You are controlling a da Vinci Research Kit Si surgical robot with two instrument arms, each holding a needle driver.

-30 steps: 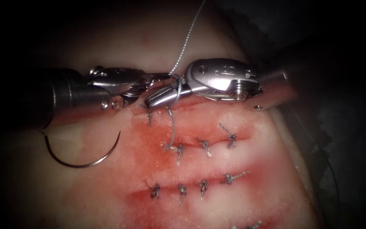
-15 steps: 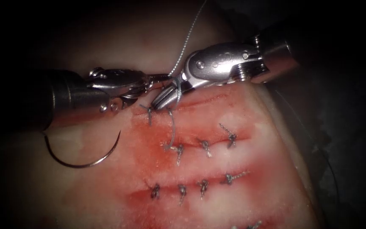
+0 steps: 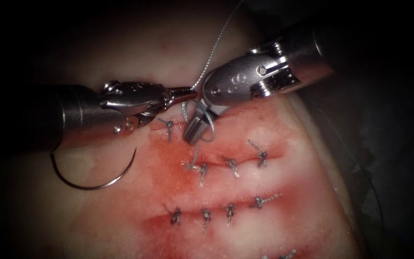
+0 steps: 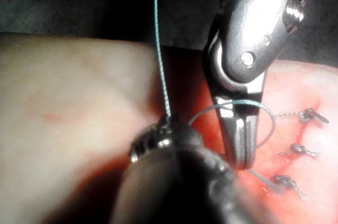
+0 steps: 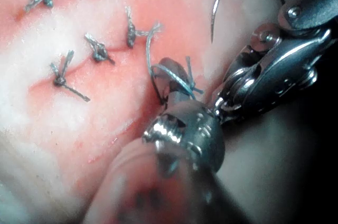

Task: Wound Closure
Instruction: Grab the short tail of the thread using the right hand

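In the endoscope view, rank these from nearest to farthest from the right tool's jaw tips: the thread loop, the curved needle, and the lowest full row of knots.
1. The thread loop, wrapped around the right tool.
2. The lowest full row of knots, below the tool on the tissue.
3. The curved needle, lying free on the tissue at the far left, under the left tool.

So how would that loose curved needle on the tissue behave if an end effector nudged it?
The needle lies free left of the cut, held by neither tool. Thin, smooth steel: probably stiff, light and slippery. Resting flat on its curve, it would likely slide or pivot, not roll.

Needle [image 3: 92,180] top end hidden under left shaft; thread [image 3: 214,45] exits frame.
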